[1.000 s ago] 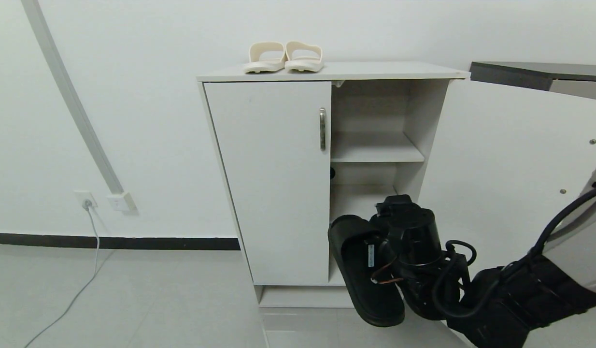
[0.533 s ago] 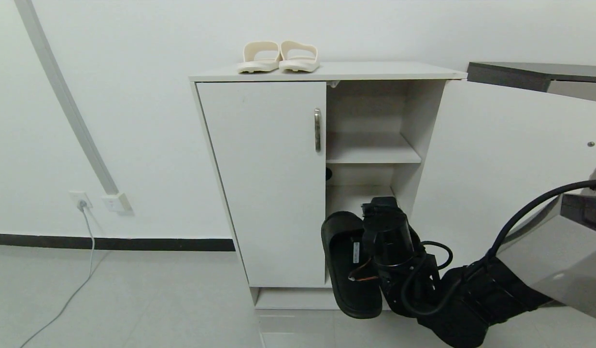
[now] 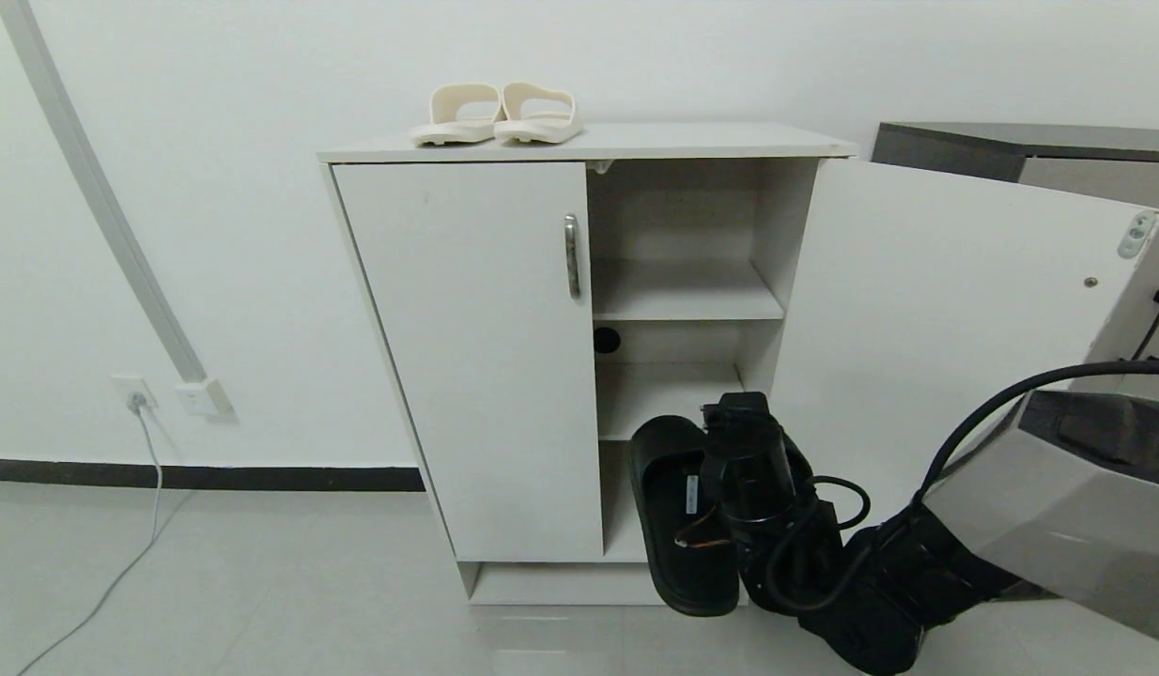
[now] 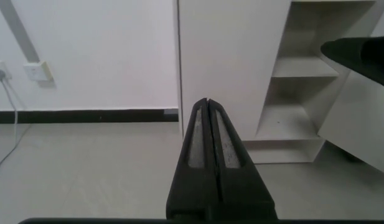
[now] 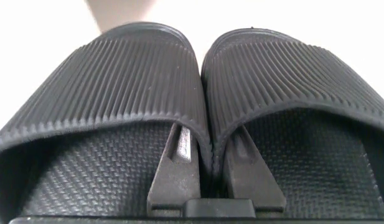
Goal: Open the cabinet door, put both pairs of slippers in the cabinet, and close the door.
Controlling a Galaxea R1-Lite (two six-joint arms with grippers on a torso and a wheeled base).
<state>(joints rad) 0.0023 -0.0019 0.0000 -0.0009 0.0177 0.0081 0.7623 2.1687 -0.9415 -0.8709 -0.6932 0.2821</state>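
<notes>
over the pale tiled floor (image 3: pixel 213 582) my right claw (image 5: pixel 210 140) is clenched on the black slippers (image 3: pixel 681 526), pinched side by side with their long axis upright. the lower shelf (image 3: pixel 669 399) of the cabinet (image 3: pixel 467 357) lies just ahead of the claw, and my forearm angles in low beside the open door (image 3: pixel 918 310). my left claw (image 4: pixel 208 124) hangs back, closed on nothing, and the cream slippers (image 3: pixel 497 113) sit far above on top.

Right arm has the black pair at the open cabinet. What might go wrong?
1. The black slippers hang lengthwise before the opening, beside the closed left door; they may catch on its edge or a shelf going in.
2. The right gripper pinches only the inner strap edges, so one slipper may slip out.
</notes>
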